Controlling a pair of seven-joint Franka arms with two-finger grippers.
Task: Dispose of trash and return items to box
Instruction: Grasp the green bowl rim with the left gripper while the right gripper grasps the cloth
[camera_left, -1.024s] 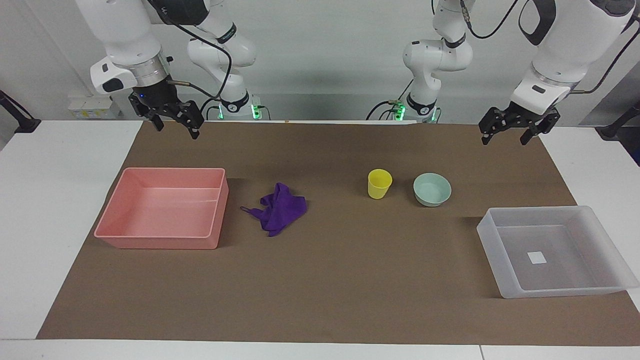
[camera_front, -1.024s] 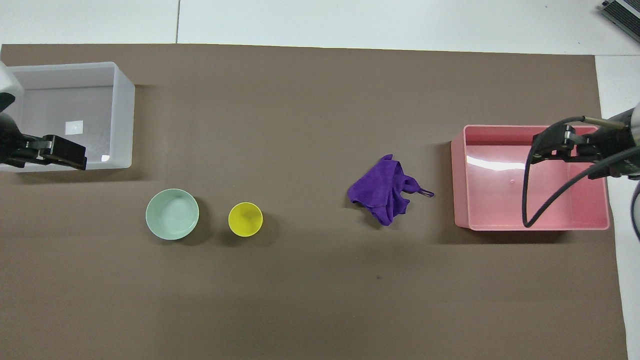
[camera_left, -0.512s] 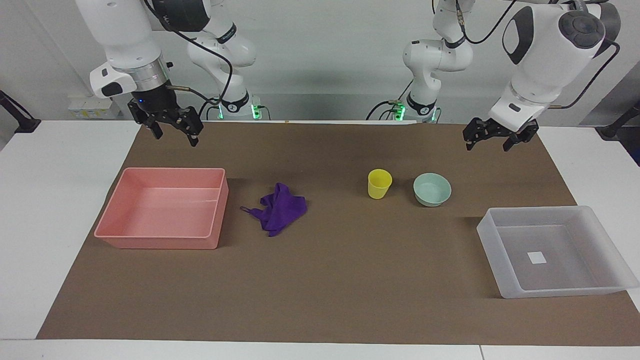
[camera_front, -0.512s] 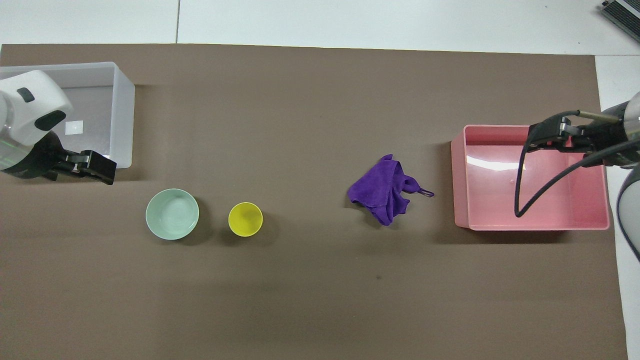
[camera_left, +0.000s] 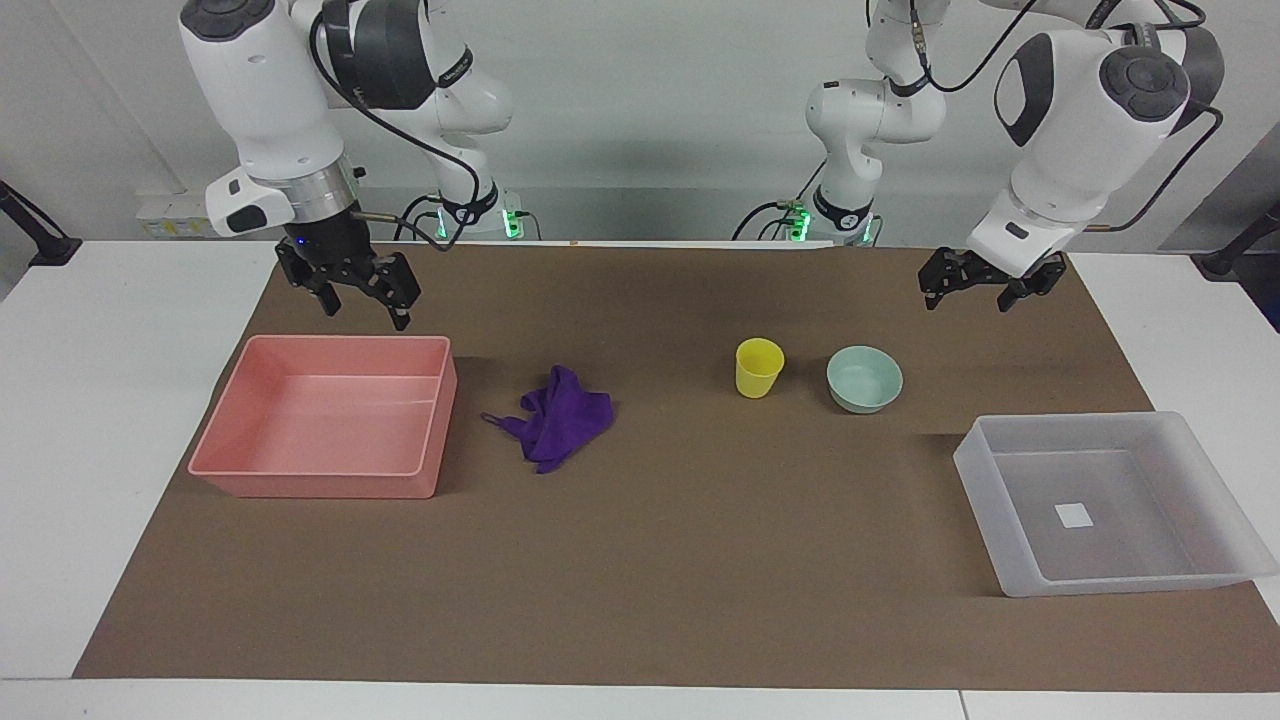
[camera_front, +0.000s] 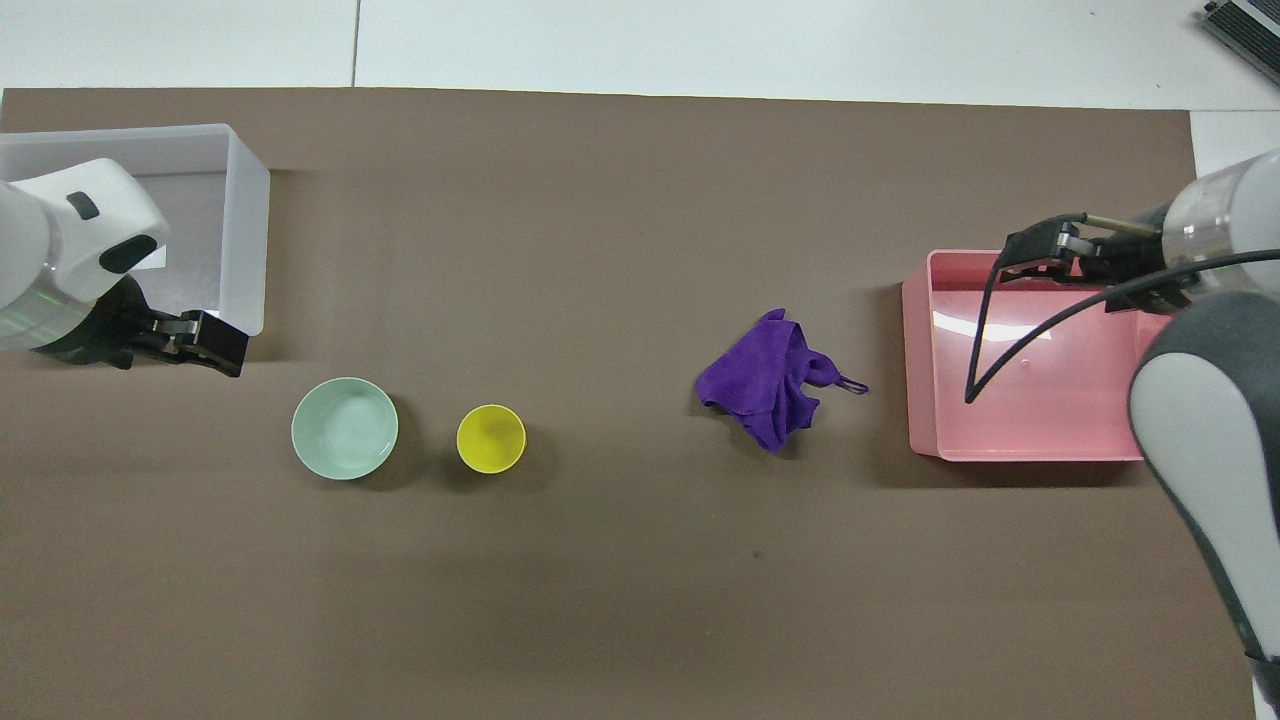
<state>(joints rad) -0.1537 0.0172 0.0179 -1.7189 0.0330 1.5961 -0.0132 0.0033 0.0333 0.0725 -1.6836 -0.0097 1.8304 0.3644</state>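
The trash, a purple rag (camera_left: 560, 420) (camera_front: 765, 380), lies crumpled on the brown mat beside the pink tray. A yellow cup (camera_left: 758, 367) (camera_front: 491, 438) stands upright next to a mint-green bowl (camera_left: 864, 378) (camera_front: 344, 428). The translucent box (camera_left: 1120, 585) (camera_front: 250, 220) holds nothing and sits at the left arm's end. My left gripper (camera_left: 964, 300) (camera_front: 225, 350) hangs open over the mat, close to the bowl. My right gripper (camera_left: 365, 312) (camera_front: 1030, 248) hangs open above the pink tray. Neither holds anything.
An unfilled pink tray (camera_left: 320, 485) (camera_front: 1020, 450) sits at the right arm's end of the mat. White tabletop borders the brown mat (camera_left: 700, 600) on all sides. A black cable loops down from the right wrist over the pink tray.
Both arms have swung in and down. The left gripper has moved toward the bowl, the right gripper toward the pink tray. The objects on the mat have not moved.
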